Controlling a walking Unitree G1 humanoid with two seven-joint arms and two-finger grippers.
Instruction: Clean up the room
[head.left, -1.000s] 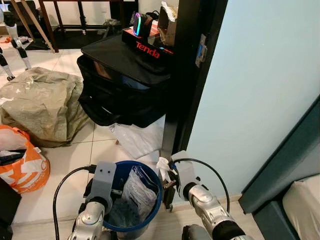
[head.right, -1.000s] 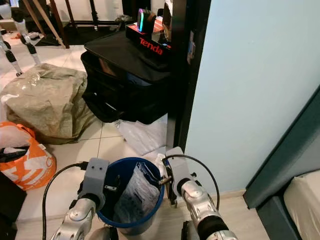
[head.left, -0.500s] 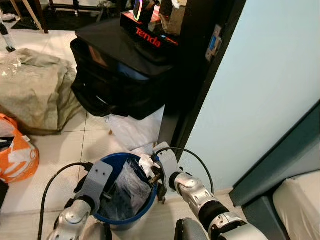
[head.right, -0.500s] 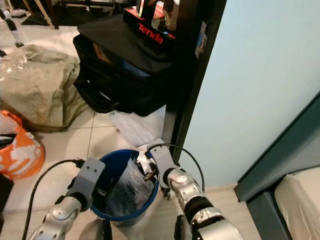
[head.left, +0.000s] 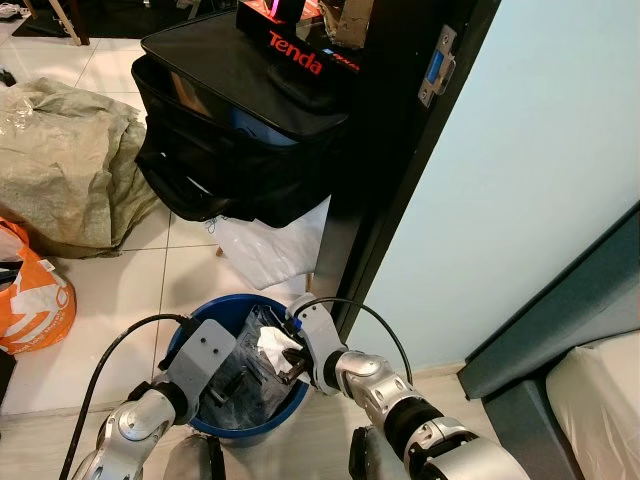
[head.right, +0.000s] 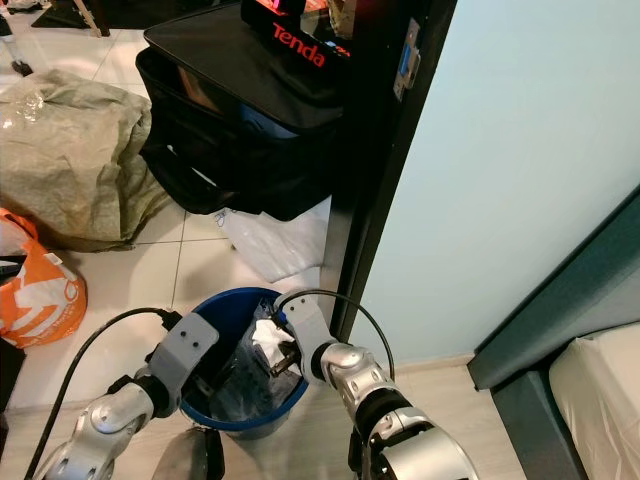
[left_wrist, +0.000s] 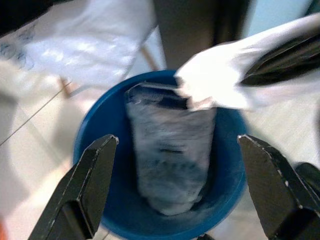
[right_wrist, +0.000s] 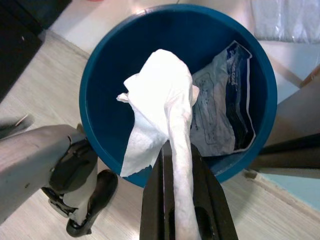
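A crumpled white tissue (right_wrist: 160, 107) hangs directly over the open mouth of the blue bin (right_wrist: 110, 60), pinched between the two black fingers of the right pincer (head.left: 290, 352); the fingers are clenched on its tail so the loose bulk dangles forward, well placed to fall inside once let go. Already in the bin stands a clear plastic wrapper (right_wrist: 225, 112), leaning against the far wall, so the tissue has room beside it. The left pincer (left_wrist: 175, 187) sits at the bin's near rim with its fingers spread wide and grasping nothing, apparently steadying or framing the bin, not carrying. The bin stands on the tiled floor (head.left: 120, 280) just beside a dark door frame (head.left: 390, 170), where it is easy to reach. A white plastic bag (head.left: 265, 250) lies behind it, under a black bag (head.left: 230, 140); an orange bag (head.left: 35, 300) and a beige sack (head.left: 65, 160) lie farther left, likely still to be tidied.
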